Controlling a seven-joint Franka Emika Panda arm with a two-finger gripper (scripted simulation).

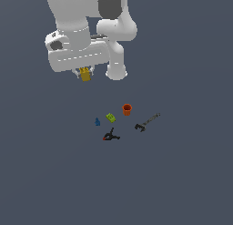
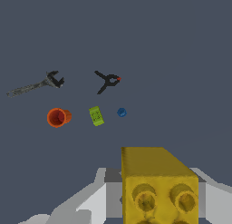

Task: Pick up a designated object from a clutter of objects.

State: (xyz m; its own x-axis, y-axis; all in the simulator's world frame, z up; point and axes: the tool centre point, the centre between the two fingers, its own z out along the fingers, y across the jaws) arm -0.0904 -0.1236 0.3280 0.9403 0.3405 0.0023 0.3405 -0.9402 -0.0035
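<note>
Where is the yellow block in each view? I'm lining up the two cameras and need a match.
Exterior view: the yellow block hangs under the white arm, between its fingers, high above the scattered items.
Wrist view: the yellow block fills the near foreground, studs facing the camera.
Shared landmark: the orange cup, beside the green block.

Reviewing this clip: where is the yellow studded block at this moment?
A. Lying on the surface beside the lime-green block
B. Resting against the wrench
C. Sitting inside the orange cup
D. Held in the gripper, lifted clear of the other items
D: the yellow block sits between the fingers of the gripper, up away from the lime-green block and orange cup on the surface.
</note>
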